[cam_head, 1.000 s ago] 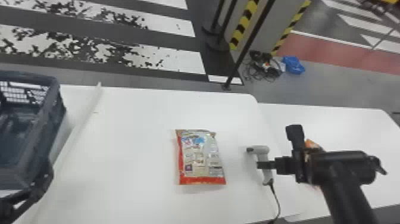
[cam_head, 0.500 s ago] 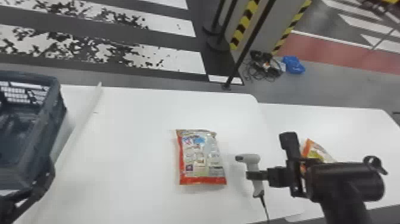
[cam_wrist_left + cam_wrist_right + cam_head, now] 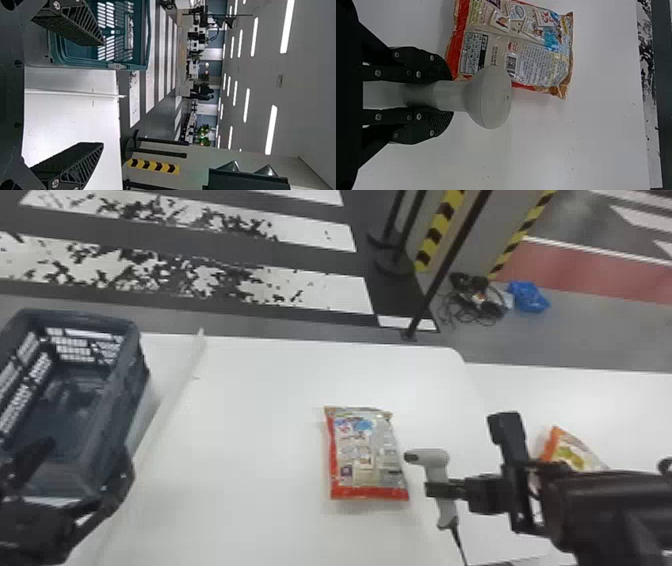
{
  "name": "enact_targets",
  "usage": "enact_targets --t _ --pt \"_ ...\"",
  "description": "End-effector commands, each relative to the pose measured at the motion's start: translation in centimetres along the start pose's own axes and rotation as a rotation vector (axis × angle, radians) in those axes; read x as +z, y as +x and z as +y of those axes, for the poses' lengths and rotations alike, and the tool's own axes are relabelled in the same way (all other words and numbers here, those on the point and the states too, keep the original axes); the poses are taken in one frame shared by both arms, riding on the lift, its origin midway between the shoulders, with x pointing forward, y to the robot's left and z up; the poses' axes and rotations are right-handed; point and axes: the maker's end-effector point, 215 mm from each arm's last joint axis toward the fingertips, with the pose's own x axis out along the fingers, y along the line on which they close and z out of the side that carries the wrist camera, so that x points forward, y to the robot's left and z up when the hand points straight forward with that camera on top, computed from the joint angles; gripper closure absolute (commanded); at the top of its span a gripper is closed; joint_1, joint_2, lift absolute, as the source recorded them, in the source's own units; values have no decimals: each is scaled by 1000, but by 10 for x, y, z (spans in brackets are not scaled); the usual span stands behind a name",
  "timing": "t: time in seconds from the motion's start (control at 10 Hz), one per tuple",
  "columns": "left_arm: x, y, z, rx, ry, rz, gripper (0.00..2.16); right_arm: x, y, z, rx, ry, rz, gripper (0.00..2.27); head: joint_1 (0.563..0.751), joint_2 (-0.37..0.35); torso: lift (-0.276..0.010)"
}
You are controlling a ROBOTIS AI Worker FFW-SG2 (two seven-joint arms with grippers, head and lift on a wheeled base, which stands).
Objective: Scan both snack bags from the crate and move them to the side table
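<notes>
My right tool (image 3: 435, 490) has its fingers closed around the grey plastic scanner's (image 3: 437, 458) handle. The red-and-silver snack bag (image 3: 367, 455) lies flat on the white table (image 3: 250, 405), just left of that tool. An orange-and-white snack bag (image 3: 570, 451) lies right of it. My left tool (image 3: 82, 457) is wide open and empty, near the dark blue plastic crate (image 3: 107, 410).
</notes>
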Motion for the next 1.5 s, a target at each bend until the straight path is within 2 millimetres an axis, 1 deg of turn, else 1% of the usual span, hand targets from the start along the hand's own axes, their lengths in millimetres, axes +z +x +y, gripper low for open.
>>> enact_targets --t 0.0,0.2,0.4,0.6,0.8,1.0,1.4 --pt "0 0 0 -1 0 0 97 1 0 12 14 -11 10 2236 695 -247 -29" --pt "0 0 0 -1 0 0 97 3 3 22 27 -24 16 2236 695 -225 -29" --pt "0 0 0 -1 0 0 97 13 6 30 28 -41 20 2236 695 -210 -29" --pt "0 0 0 -1 0 0 97 19 11 36 28 -50 31 2236 695 -193 -29" --pt "0 -1 0 -1 0 1 97 13 19 39 30 -50 53 2236 695 -180 -29" --pt "-2 -1 1 1 0 4 97 13 27 41 30 -51 62 2236 695 -174 -29" --pt "-1 0 1 4 -3 0 97 21 26 39 26 -53 43 2236 695 -167 -29"
